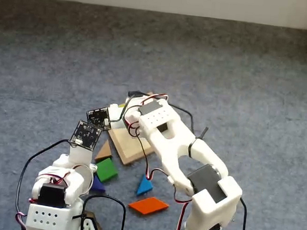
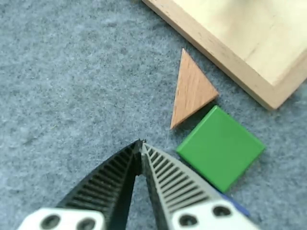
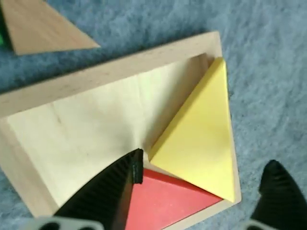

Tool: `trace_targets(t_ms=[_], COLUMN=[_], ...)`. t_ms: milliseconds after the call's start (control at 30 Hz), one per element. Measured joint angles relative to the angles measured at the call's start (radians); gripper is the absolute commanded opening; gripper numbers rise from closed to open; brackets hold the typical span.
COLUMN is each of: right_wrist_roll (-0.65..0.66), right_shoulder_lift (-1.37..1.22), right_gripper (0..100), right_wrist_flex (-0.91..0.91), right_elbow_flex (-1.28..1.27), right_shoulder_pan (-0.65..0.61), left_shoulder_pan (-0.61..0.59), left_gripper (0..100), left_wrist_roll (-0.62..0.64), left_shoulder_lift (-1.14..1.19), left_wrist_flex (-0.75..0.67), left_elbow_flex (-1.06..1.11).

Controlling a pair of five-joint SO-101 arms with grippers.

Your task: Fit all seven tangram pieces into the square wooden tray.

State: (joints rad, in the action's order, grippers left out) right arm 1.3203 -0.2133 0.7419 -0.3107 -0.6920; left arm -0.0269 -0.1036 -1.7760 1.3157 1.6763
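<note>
Left arm (image 1: 58,192) is sitting folded up at the near left, its wrist tipping down and leaning toward the far right. Left gripper (image 2: 140,146) is pointing downward, jaws pressing together tip to tip. Right arm (image 1: 185,149) is stretching from its near-right base toward the far left, elbow bending, wrist angling down just beyond the left arm's wrist. Right gripper (image 3: 205,165) is hanging low, jaws spreading wide apart.

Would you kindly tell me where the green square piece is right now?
In the left wrist view, the green square lies on the carpet outside the wooden tray, beside the plain wooden triangle and just off the left arm's shut tool.
</note>
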Motion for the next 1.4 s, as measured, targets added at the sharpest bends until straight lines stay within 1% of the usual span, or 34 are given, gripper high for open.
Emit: trace_targets(t_ms=[100, 167, 233, 333, 400, 500, 633, 700, 833, 933, 1067, 1300, 1333, 1400], right_wrist_roll=[-0.014, -0.017, -0.017, -0.018, -0.02, -0.087, -0.276, -0.393, -0.652, -0.773, -0.83, -0.835, -0.829, -0.77], right_shoulder_lift=[0.0, 0.002, 0.023, 0.084, 0.135, 0.199, 0.219, 0.219, 0.181, 0.095, 0.014, -0.017, -0.017, -0.017], right_gripper=[39.6, 36.6, 27.7, 10.0, 0.6, 1.4, 1.1, 1.1, 1.1, 1.1, 1.1, 1.2, 1.2, 1.2], right_wrist_flex=[0.0, 0.0, 0.029, 0.11, 0.152, 0.167, 0.153, 0.08, -0.141, -0.261, -0.325, -0.334, -0.327, -0.307], right_elbow_flex=[0.0, 0.0, 0.0, 0.0, 0.0, 0.0, 0.0, 0.0, -0.008, -0.023, -0.025, -0.051, -0.064, -0.083], right_shoulder_pan=[0.0, 0.0, 0.0, 0.025, 0.049, 0.077, 0.098, 0.101, 0.101, 0.103, 0.103, 0.101, 0.101, 0.101], left_shoulder_pan=[0.0, 0.0, 0.0, 0.0, 0.0, 0.0, 0.0, 0.0, 0.0, 0.0, 0.0, 0.0, 0.0, 0.0], left_gripper=[0, 0, 0, 0, 0, 0, 0, 0, 0, 0, 0, 0, 0, 0], left_wrist_roll=[0.0, 0.0, 0.0, 0.0, 0.0, 0.0, 0.0, 0.0, 0.0, 0.0, 0.0, 0.0, 0.0, 0.0], left_shoulder_lift=[0.0, 0.0, 0.0, 0.0, 0.0, 0.0, 0.0, 0.0, 0.0, 0.0, 0.0, 0.0, 0.0, 0.0], left_wrist_flex=[0.0, 0.0, 0.0, 0.0, 0.0, 0.0, 0.0, 0.0, 0.0, 0.0, 0.0, 0.0, 0.0, 0.0], left_elbow_flex=[0.0, 0.0, 0.0, 0.0, 0.0, 0.0, 0.0, 0.0, 0.0, 0.0, 0.0, 0.0, 0.0, 0.0])
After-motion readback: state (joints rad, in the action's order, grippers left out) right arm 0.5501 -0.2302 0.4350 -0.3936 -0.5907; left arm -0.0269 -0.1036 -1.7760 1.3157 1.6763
